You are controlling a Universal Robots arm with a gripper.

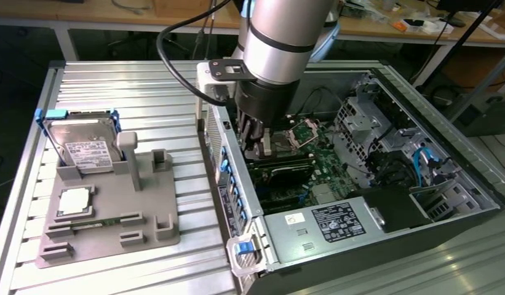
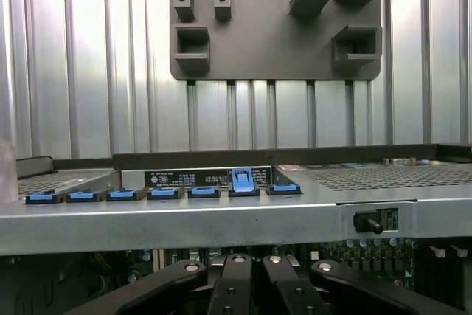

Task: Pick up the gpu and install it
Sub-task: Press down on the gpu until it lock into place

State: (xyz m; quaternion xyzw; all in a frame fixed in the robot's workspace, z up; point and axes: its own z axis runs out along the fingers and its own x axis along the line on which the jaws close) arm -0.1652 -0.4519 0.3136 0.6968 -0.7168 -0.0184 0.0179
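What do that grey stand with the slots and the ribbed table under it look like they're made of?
The grey stand looks like matte plastic, possibly printed: uniform dull grey, blocky shapes, no shine. The ribbed table looks like bare aluminium or similar metal: silvery, with long straight grooves that catch the light. Neither can be confirmed by sight alone.

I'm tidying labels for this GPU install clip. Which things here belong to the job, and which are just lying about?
Job:
- hand, shut, lowered into the case
- gpu, in the case under the hand
- open computer case

Lying about:
- hard drive
- grey parts holder
- power supply
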